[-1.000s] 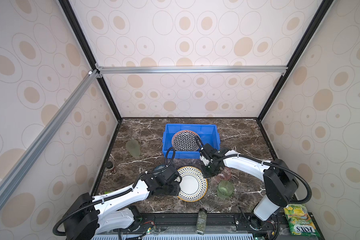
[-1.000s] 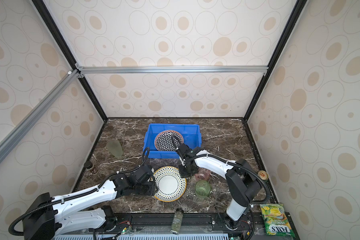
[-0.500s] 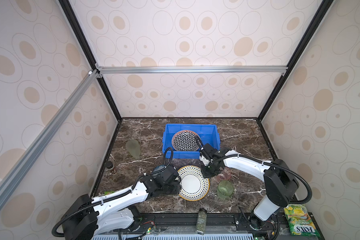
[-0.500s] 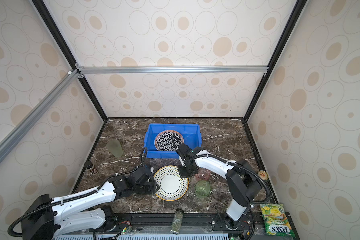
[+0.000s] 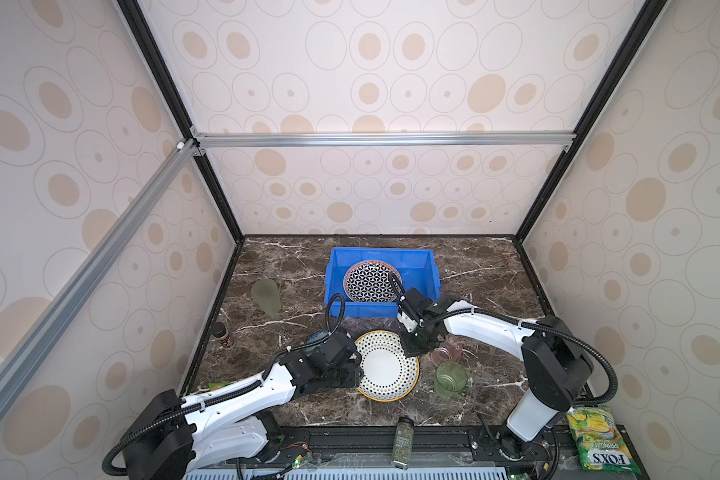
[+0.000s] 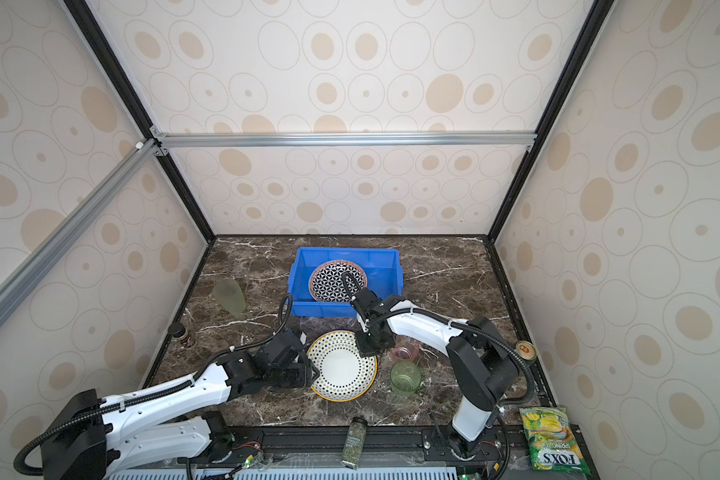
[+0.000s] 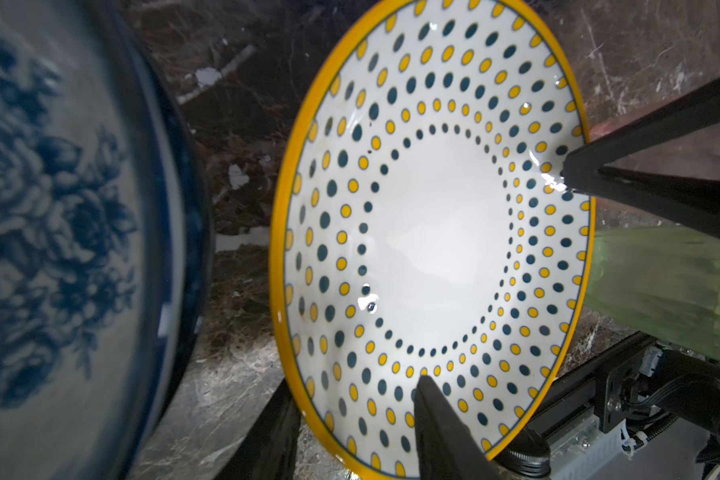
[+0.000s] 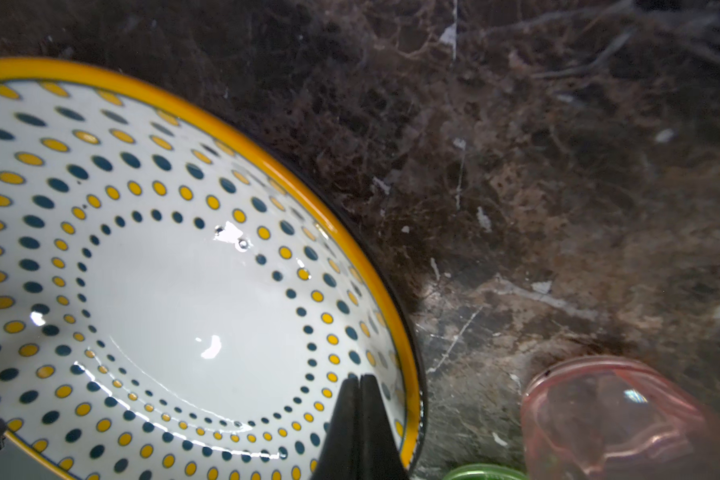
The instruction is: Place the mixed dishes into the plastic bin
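The dotted-rim plate [image 5: 387, 365] [image 6: 341, 365] [image 7: 433, 228] [image 8: 184, 291] lies in front of the blue plastic bin [image 5: 337, 270] [image 6: 304, 270]. In the bin rests a black-white geometric plate [image 5: 371, 282] [image 6: 337, 280]. My left gripper [image 5: 356, 372] [image 6: 310, 370] [image 7: 354, 382] is open astride the plate's left rim, one finger over the dots and one outside. My right gripper [image 5: 412, 351] [image 6: 366, 351] [image 8: 358, 378] is shut, its tips on the plate's far-right rim. A blue-white floral bowl [image 7: 59, 228] [image 5: 319, 336] sits behind the left gripper. A pink cup [image 5: 447, 353] [image 8: 620, 415] and a green cup [image 5: 449, 378] [image 7: 661, 286] stand right of the plate.
A pale green cup [image 5: 267, 295] [image 6: 229, 295] lies at the left of the table, near a small brown bottle [image 5: 224, 336]. A spice jar [image 5: 404, 442] lies on the front rail and a snack packet [image 5: 599, 440] at the front right. A can [image 6: 525, 348] stands by the right wall.
The dotted plate has slid a touch to the right. Both arms have stayed almost where they were, on the plate's two sides.
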Controlling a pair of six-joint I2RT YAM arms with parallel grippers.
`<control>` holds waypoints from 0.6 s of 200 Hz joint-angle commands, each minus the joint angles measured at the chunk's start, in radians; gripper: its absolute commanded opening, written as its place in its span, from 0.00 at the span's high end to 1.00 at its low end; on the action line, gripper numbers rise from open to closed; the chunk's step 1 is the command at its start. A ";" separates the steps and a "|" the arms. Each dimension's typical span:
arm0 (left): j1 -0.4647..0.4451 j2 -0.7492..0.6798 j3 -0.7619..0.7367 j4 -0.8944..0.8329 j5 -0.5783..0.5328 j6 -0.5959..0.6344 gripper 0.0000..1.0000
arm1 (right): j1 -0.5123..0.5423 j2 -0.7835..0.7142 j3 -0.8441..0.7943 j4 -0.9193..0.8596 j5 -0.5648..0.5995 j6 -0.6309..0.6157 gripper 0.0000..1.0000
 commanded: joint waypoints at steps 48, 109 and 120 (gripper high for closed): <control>0.012 0.013 0.019 0.091 -0.033 -0.030 0.59 | 0.013 0.050 -0.033 0.020 -0.022 0.001 1.00; 0.015 0.051 -0.015 0.172 -0.006 -0.059 0.82 | 0.018 0.080 -0.048 0.049 -0.041 0.009 1.00; 0.015 0.065 -0.010 0.164 -0.011 -0.057 0.92 | 0.019 0.079 -0.050 0.051 -0.041 0.010 1.00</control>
